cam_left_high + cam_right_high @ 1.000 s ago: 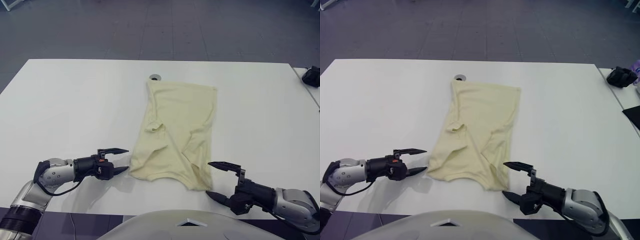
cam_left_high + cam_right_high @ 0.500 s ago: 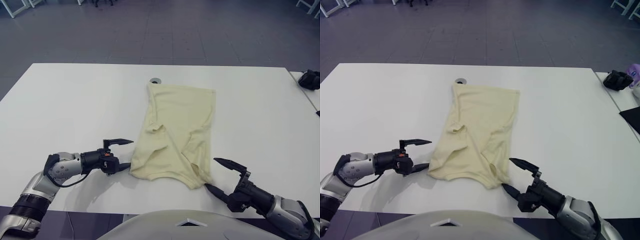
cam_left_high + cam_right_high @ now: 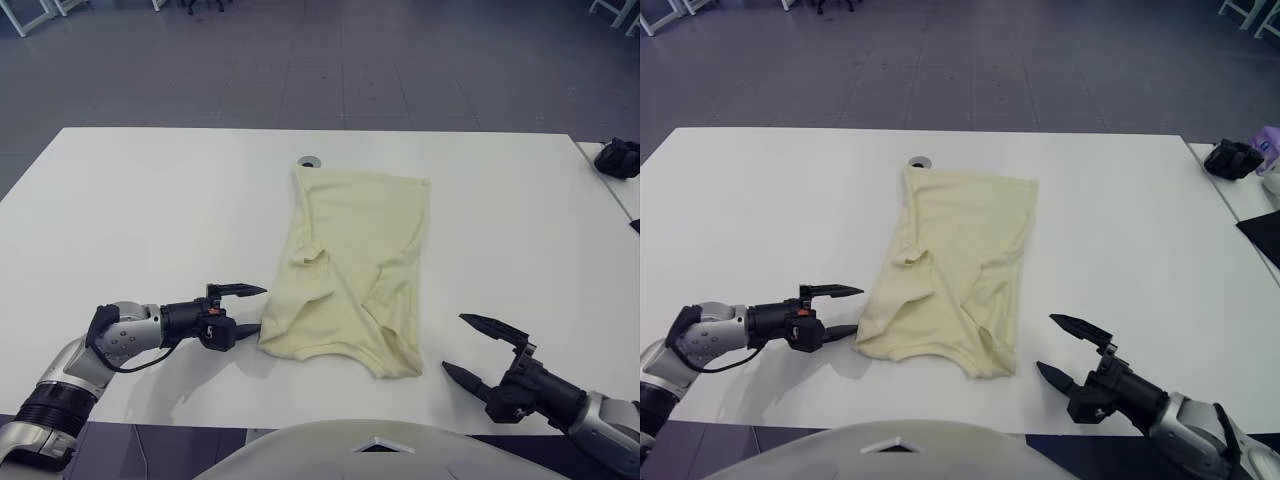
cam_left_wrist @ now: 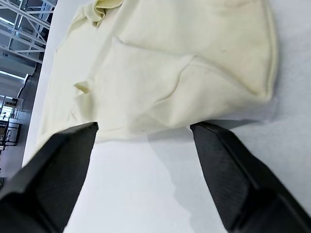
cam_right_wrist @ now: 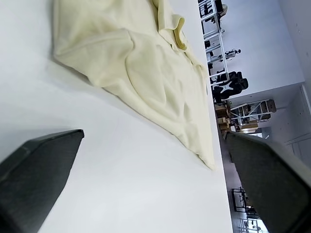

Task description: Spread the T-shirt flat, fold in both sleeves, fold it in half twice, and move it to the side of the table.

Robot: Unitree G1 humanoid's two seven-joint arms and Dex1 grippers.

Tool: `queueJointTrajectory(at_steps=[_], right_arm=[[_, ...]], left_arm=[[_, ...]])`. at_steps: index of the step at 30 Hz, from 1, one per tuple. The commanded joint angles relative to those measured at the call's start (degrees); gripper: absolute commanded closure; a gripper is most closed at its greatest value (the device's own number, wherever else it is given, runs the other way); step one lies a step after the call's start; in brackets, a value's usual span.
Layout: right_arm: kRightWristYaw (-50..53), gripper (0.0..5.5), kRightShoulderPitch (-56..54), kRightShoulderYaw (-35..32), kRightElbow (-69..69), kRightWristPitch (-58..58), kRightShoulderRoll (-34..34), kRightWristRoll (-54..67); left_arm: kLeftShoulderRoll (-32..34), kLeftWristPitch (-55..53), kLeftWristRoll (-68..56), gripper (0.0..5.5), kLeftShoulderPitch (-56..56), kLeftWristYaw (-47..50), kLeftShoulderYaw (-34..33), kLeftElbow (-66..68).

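Left gripper (image 3: 252,309), fingers spread wide and holding nothing, sits lower left, perhaps just touching the crumpled cream T-shirt (image 3: 350,270) at the centre of the white table (image 3: 150,200). Right gripper (image 3: 455,343), likewise spread and empty, sits lower right, apart from the shirt.

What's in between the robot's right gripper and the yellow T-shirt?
Just bare white table. The left eye view shows the right gripper, open, a little way off the T-shirt's near corner, not touching it.

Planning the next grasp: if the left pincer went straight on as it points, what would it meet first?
Most likely the T-shirt, at its near left corner, just ahead of the open left pincer; nothing lies between.
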State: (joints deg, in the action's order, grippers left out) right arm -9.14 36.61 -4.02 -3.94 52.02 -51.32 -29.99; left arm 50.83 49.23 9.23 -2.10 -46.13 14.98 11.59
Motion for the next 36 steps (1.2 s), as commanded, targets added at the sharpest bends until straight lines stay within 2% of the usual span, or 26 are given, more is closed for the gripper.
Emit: queueJointTrajectory(at_steps=[1, 10, 16, 23, 29, 36], right_arm=[[-6.3, 0.10, -3.0, 7.9, 4.5, -1.7, -0.7, -7.9], [-9.5, 0.10, -11.6, 17.2, 3.8, 1.8, -3.7, -14.8], [-16.2, 0.10, -14.2, 21.6, 2.5, -2.8, -5.4, -11.2], [-18.7, 0.10, -4.6, 16.7, -6.5, -3.8, -16.4, 1.5], [-18.8, 0.10, -1.4, 15.2, -8.7, -5.0, -17.4, 4.4], [-16.0, 0.10, 5.1, 3.6, -10.8, -2.5, -17.8, 10.4]], left_arm=[[1.1, 1.3, 4.1, 1.37, 1.3, -3.8, 4.5, 3.6], [0.9, 2.2, 3.7, 0.15, 4.4, -3.4, 5.9, 5.3], [0.4, 2.6, 3.6, 0.12, 6.2, -3.5, 6.6, 6.3], [0.9, 2.4, 3.4, 0.12, 5.5, -2.7, 6.3, 6.1], [0.7, 1.3, 3.8, 0.12, 4.2, -1.6, 6.2, 5.0], [1.5, 0.9, 3.3, 0.12, 1.6, -1.0, 6.1, 2.9]])
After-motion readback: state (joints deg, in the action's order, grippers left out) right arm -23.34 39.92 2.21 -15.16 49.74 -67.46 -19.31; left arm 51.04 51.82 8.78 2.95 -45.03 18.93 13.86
